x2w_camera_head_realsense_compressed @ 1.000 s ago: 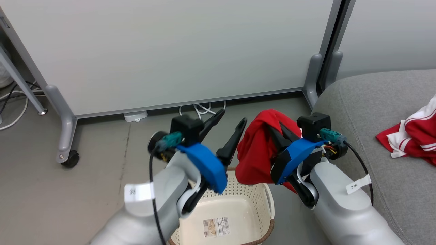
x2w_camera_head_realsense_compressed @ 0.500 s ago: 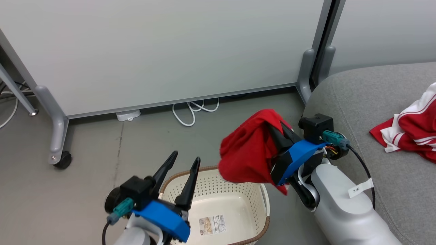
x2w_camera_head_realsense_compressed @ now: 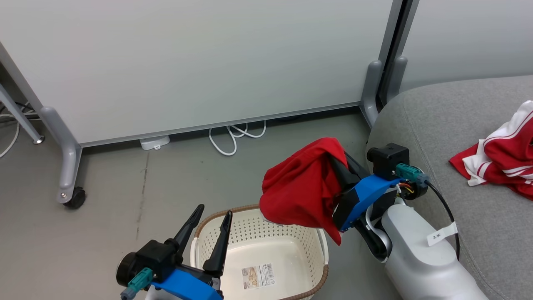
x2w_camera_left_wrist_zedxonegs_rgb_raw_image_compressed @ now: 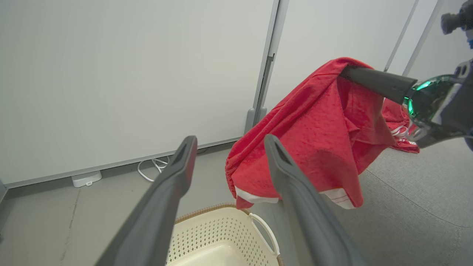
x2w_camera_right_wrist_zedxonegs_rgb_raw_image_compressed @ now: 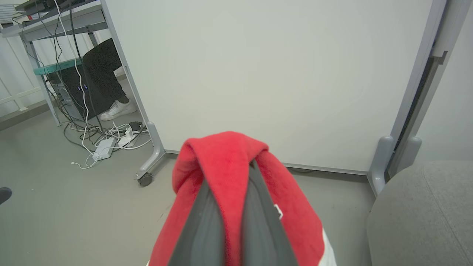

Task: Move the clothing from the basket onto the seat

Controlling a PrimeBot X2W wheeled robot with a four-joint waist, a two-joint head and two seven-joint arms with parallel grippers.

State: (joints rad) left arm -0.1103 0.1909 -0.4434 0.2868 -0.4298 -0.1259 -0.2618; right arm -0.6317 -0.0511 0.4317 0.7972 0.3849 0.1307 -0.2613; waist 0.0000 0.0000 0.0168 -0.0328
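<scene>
1. A tall white partition panel (x2w_camera_head_realsense_compressed: 208,62) on grey wheeled feet stands across the grey floor (x2w_camera_head_realsense_compressed: 116,175) ahead of me.
2. The large grey fabric-covered sofa seat (x2w_camera_head_realsense_compressed: 437,125) is on my right. Its rounded edge is just beside my right forearm.
3. The small cream perforated plastic basket (x2w_camera_head_realsense_compressed: 266,231) with a brown woven rim stands on the floor near the seat's left side. A label sticker (x2w_camera_head_realsense_compressed: 258,276) lies on its bottom.
4. The red garment with white stripes and panels (x2w_camera_head_realsense_compressed: 499,158) lies crumpled on the seat, well apart from the basket.
5. The plain red garment (x2w_camera_head_realsense_compressed: 300,187) hangs in the air over the basket's far right corner, off the seat. The left wrist view shows a white band at its hem.
6. My right jaws are together, clamped on the plain red garment, which drapes over my right fingers (x2w_camera_right_wrist_zedxonegs_rgb_raw_image_compressed: 207,229).
7. My left jaws stand apart and hold nothing. My left fingers (x2w_camera_head_realsense_compressed: 218,246) are above the basket's far left rim.
8. A looped white cable (x2w_camera_head_realsense_compressed: 235,135) lies on the floor at the panel's foot.
</scene>
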